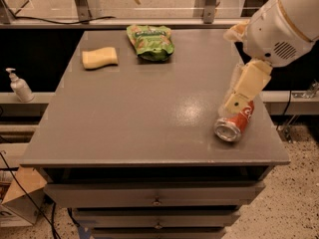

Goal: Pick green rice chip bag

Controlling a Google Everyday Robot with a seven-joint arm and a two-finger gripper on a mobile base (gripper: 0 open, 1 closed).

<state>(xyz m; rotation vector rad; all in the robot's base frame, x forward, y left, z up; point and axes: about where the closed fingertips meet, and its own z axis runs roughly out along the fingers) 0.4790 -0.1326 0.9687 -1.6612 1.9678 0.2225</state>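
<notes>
The green rice chip bag [150, 42] lies flat at the far middle of the grey table [144, 108], bright green with a darker label band. My arm comes in from the upper right with its big white joint [281, 26]. Its cream end with my gripper [235, 105] hangs above the table's right side, just over a red soda can [235, 124]. It is far from the bag, to the bag's right and nearer the front.
A yellow sponge-like block [99, 58] lies at the far left of the table. The red can lies on its side near the right front edge. A soap dispenser [20, 85] stands on a ledge to the left. Drawers [157, 199] sit below the tabletop.
</notes>
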